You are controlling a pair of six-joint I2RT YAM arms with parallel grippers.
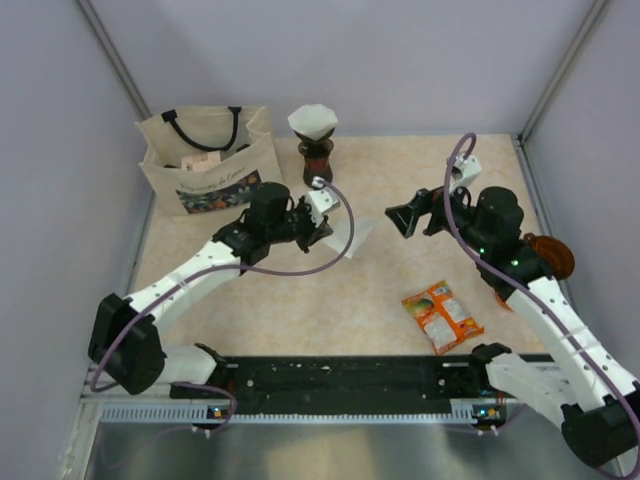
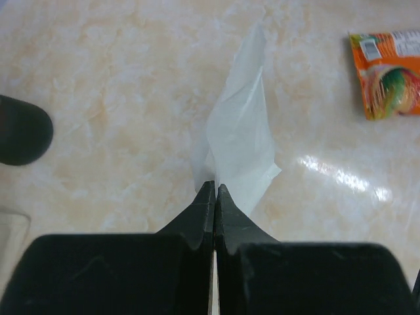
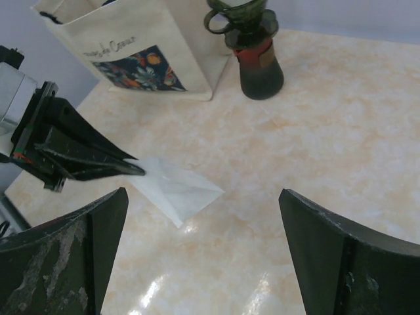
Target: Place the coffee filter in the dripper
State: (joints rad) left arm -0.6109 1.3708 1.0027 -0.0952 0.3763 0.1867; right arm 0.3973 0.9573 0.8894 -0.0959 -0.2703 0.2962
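The tote bag (image 1: pixel 215 185) at the back left holds small boxes (image 1: pixel 200 160). Just beside it the dripper (image 3: pixel 244 12) stands on a dark carafe (image 3: pixel 259 65), with a white paper cone (image 1: pixel 313 120) in its top. The left gripper (image 2: pixel 215 190) is pinched tight on a flat filter (image 2: pixel 239 131) mid-table, apart from the dripper. The right gripper (image 1: pixel 405 218) gapes wide and empty, facing the filter. A snack packet (image 1: pixel 442 315) lies nearer the bases.

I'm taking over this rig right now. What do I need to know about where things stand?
Left gripper: shut on the coffee filter, pinching its edge.
Right gripper: open, holding nothing, pointed toward the filter.
Dripper: on a dark carafe at the far side of the table, beside the tote bag.
Done: filter gripped.
Left: carry it to the dripper and seat it inside.
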